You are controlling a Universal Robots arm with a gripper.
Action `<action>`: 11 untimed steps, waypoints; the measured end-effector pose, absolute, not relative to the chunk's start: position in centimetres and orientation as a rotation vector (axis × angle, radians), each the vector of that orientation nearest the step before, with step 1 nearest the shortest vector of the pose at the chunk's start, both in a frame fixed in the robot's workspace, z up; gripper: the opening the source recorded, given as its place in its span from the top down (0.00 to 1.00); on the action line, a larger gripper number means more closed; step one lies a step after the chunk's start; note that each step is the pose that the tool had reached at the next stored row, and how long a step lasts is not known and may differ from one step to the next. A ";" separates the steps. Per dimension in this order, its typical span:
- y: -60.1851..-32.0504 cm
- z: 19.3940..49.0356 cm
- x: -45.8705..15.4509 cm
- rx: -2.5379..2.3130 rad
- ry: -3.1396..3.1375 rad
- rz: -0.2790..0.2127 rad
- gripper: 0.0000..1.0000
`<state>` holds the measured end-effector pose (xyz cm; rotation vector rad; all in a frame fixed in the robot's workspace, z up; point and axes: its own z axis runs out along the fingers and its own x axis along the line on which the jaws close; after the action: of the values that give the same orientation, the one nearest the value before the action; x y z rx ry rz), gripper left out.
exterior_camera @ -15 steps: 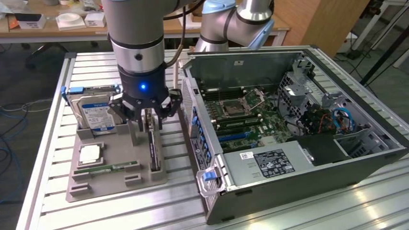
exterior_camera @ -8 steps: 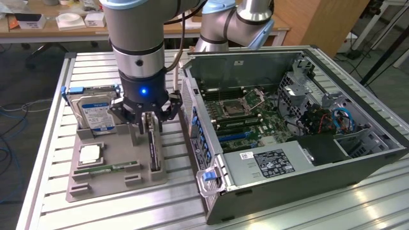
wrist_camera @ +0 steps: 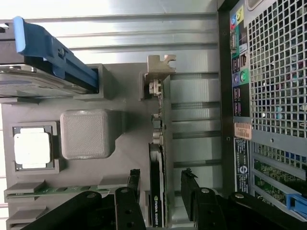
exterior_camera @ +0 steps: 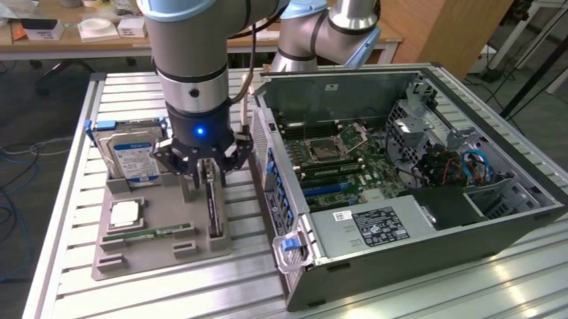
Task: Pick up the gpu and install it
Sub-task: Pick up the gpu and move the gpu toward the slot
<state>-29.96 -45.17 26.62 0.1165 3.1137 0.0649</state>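
Observation:
The gpu stands on its long edge in a slot of the grey holder tray, with its black face seen edge-on. In the wrist view the gpu runs lengthwise, its silver end bracket at the far end. My gripper hangs straight down over the card's middle. It is open, and its two black fingers straddle the card with a gap showing on each side. My gripper holds nothing.
The open computer case lies on the exterior view's right of the tray, motherboard and blue slots exposed. The tray also holds a hard drive, a processor and a green RAM stick. The case's rear panel is close beside the card.

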 end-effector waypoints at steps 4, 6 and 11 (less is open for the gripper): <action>-45.3 26.0 -30.0 0.117 3.114 0.065 0.53; -45.3 25.8 -30.1 0.117 3.114 0.065 0.53; -45.6 25.2 -30.1 0.116 3.114 0.065 0.53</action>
<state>-30.15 -45.56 25.22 0.1164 3.1137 0.0650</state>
